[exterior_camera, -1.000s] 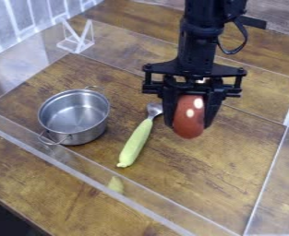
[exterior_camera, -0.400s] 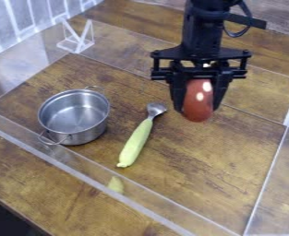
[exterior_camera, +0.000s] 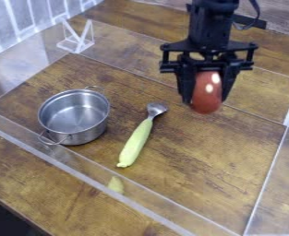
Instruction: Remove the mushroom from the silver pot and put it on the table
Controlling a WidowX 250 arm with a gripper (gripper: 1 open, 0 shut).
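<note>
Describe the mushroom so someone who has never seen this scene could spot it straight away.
Start at the black robot arm at the top right of the wooden table. Its gripper points down and clamps the mushroom above the boards. It is the only glossy red, rounded thing; the silver pot and the yellow-green-handled spoon lie further left.

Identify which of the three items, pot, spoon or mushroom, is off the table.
The mushroom: red-brown, held in the gripper above the wood. The silver pot and yellow-green-handled spoon both rest on the table.
</note>
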